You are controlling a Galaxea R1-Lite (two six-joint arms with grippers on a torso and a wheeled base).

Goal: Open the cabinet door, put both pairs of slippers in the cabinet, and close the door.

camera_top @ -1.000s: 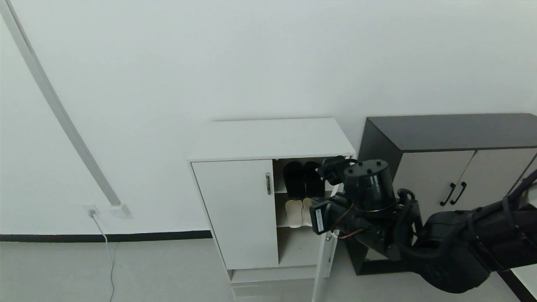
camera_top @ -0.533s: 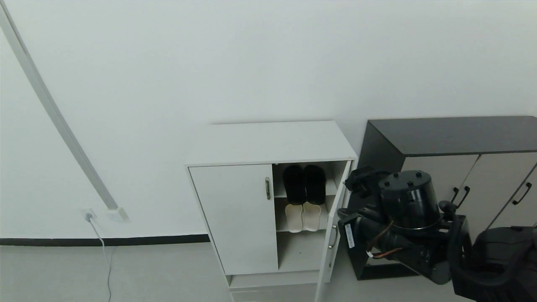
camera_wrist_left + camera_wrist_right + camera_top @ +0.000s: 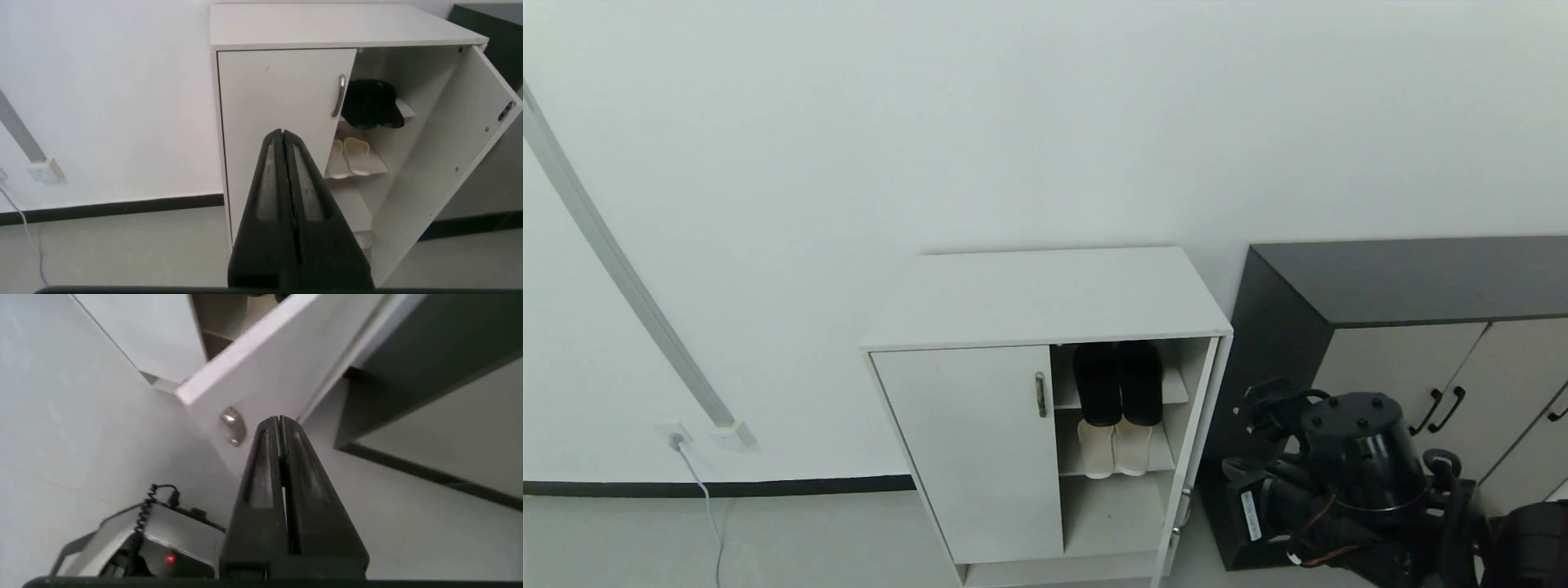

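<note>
The white cabinet (image 3: 1045, 298) is standing against the wall, its left door (image 3: 972, 453) shut and its right door (image 3: 1196, 429) standing wide open, turned out toward the robot. Inside the open half, the black slippers (image 3: 1117, 382) are lying side by side on the upper shelf, and the pale slippers (image 3: 1112, 447) are lying on the shelf just below them – both pairs with their toes pointing outward. The lowest shelf is showing only its bare board. The left gripper (image 3: 282, 135) is hovering in front of the cabinet, well apart from it, with its fingers pressed together and nothing between them. The right gripper (image 3: 280, 423) is also holding nothing, its fingers closed flat on each other; it is pointing at the outer side of the open door, near the metal handle (image 3: 233, 425) – whether it is touching the panel I cannot tell. A dark cabinet (image 3: 1405, 269) is standing just beside the white one, on the robot's right.
</note>
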